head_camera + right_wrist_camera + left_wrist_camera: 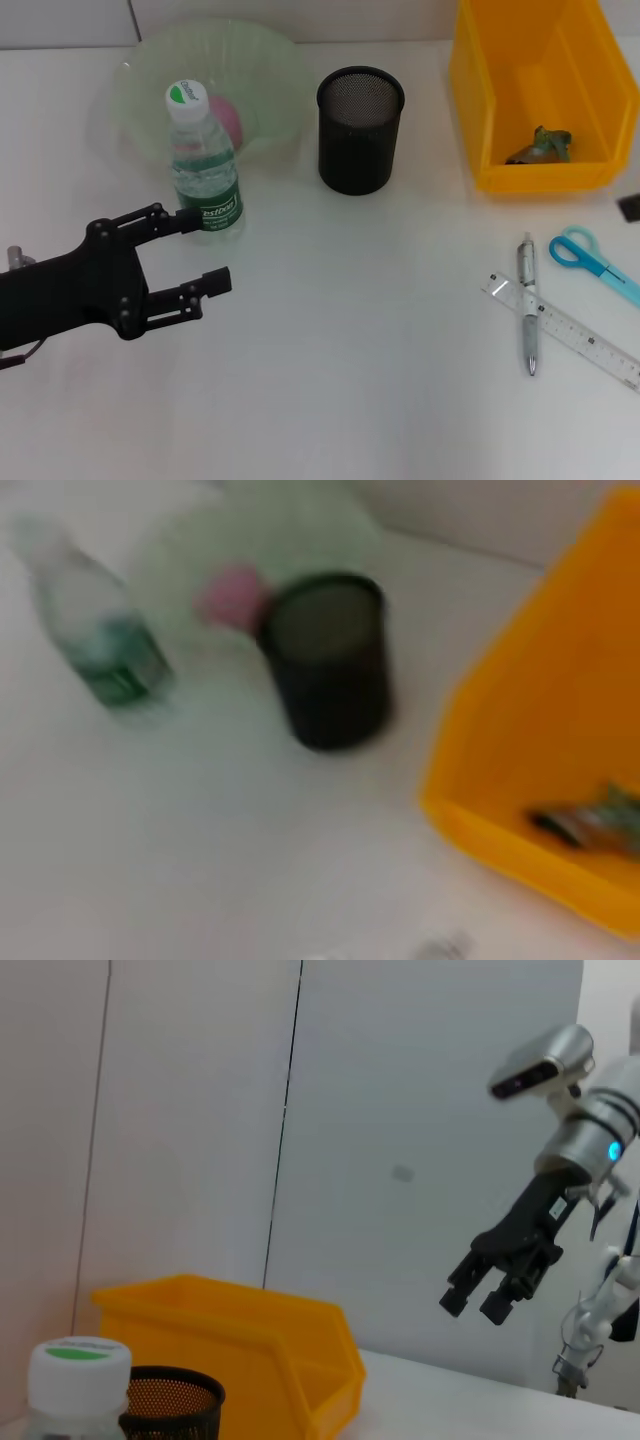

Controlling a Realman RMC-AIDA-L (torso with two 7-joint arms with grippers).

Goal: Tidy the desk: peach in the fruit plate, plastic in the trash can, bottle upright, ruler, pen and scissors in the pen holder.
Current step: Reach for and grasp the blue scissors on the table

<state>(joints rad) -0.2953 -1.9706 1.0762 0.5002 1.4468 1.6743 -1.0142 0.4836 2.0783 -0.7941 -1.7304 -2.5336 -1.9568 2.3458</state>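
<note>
1. Left gripper [207, 250] beside the upright bottle [203, 165], fingers spread wide, holding nothing.
2. Peach [227, 117] in the fruit plate [268, 70]; plastic [540, 146] in the yellow trash can [478, 90].
3. Pen [527, 315], ruler [568, 330], scissors [592, 262] on the desk, right of the pen holder [359, 130].
4. Right gripper [490, 1295] raised, fingers parted, empty.

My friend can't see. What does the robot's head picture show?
The left gripper, open, sits beside an upright bottle. Behind: peach in fruit plate, pen holder, yellow trash can. Pen, ruler, scissors lie right.
</note>
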